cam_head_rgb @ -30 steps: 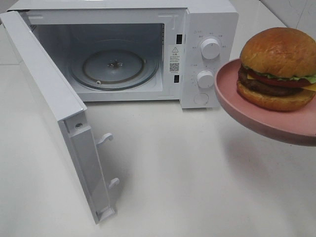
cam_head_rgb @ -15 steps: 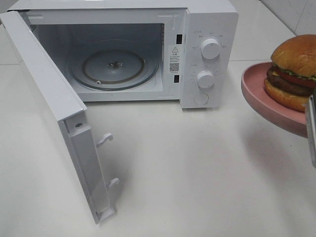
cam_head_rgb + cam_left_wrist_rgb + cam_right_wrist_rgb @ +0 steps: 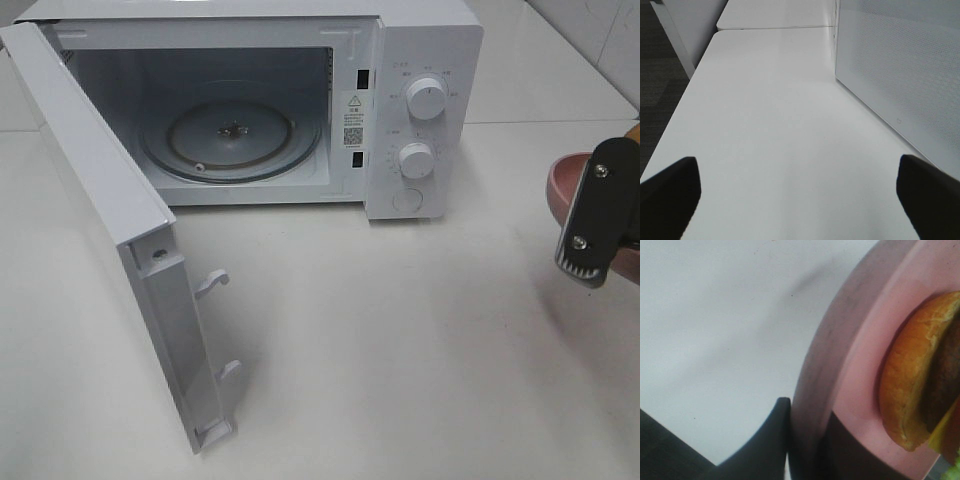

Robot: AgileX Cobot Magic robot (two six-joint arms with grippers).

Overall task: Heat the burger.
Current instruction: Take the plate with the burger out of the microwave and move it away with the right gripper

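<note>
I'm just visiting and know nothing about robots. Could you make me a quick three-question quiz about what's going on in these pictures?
1. True or false: the microwave door stands open.
2. What is the right end effector clamped on?
A. the burger bun
B. the rim of the pink plate
C. a microwave knob
3. Fill in: the glass turntable inside the microwave has ____ on it.

Key: 1 true. 2 B. 3 nothing.

Plate [image 3: 565, 185] with burger [image 3: 912, 385] slid right — nearly out of overhead view; right gripper [image 3: 597, 225] now visible on its rim.
</note>
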